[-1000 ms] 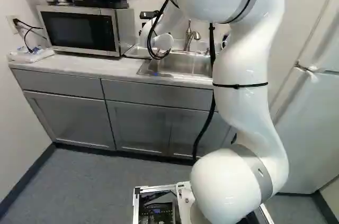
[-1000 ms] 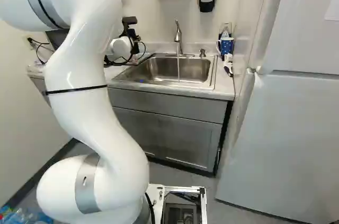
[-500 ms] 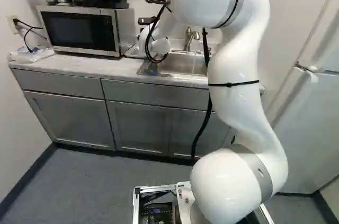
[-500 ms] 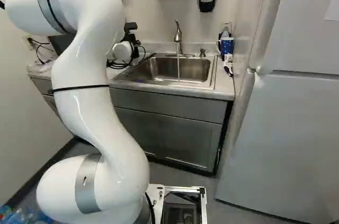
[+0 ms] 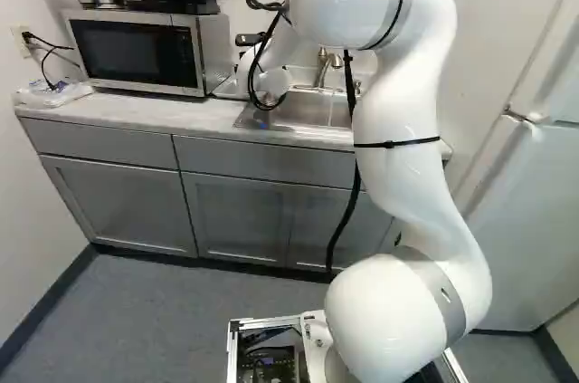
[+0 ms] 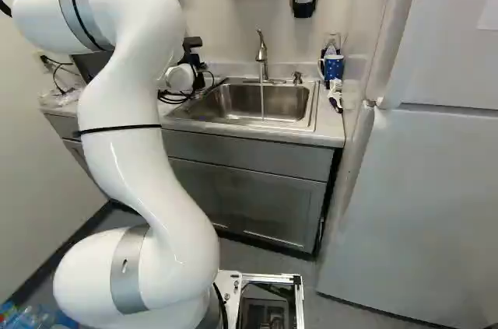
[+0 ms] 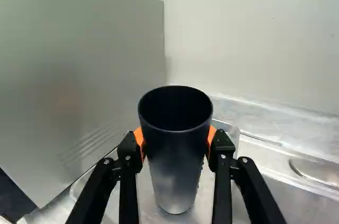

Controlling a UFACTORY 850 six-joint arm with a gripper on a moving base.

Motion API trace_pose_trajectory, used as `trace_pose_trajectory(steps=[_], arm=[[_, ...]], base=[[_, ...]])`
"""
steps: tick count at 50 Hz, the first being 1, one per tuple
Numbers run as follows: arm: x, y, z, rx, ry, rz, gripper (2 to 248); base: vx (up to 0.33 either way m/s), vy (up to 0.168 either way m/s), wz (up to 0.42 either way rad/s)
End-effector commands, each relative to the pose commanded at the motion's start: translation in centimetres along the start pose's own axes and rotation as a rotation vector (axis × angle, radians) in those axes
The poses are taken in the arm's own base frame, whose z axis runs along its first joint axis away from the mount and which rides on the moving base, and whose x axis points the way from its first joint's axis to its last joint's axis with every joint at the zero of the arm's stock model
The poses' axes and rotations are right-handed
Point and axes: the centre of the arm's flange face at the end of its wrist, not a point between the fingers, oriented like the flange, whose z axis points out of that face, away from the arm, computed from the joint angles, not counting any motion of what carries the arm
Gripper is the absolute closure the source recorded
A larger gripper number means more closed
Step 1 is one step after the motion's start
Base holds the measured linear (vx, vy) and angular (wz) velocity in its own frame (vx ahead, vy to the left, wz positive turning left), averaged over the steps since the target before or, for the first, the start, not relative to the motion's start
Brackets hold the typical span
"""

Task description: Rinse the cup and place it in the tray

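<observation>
The dark, tapered cup (image 7: 177,168) is upright with its open rim toward the wrist camera. My gripper (image 7: 176,142) is shut on it, an orange pad against either side. Below and around the cup's base lies the clear tray (image 7: 229,128) beside the microwave; whether the base touches the tray floor I cannot tell. In both base views my arm hides the cup and the fingers. A thin stream falls from the faucet (image 6: 262,55) into the sink (image 6: 288,102).
The microwave (image 5: 136,52) stands on the counter (image 5: 118,110), its side wall (image 7: 79,70) close beside the gripper. A blue mug (image 6: 333,68) is at the counter's far end, near the fridge (image 6: 412,212). A wall rises behind the tray.
My upper arm has swung toward the left in the left base view and toward the right in the right base view, slowing lately. The base has stayed put.
</observation>
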Motion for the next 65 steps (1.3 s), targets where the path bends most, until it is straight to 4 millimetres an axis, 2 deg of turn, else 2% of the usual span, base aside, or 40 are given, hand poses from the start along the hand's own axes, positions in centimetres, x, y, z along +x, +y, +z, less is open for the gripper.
trace_pose_trajectory(steps=[15,28,59,60,64,65], arm=[[-0.2,0.0,0.0,0.000,-0.018,0.000,125],[-1.4,0.0,0.2,0.001,-0.037,0.000,125],[-1.4,0.0,0.2,0.001,-0.037,0.000,125],[-1.4,0.0,0.2,0.001,-0.037,0.000,116],[-1.4,0.0,0.2,0.001,-0.037,0.000,116],[-1.4,0.0,0.2,0.001,-0.037,0.000,84]], base=[[0.000,0.000,0.000],[0.000,0.000,0.000],[0.000,0.000,0.000],[0.000,0.000,0.000],[0.000,0.000,0.000],[0.000,0.000,0.000]])
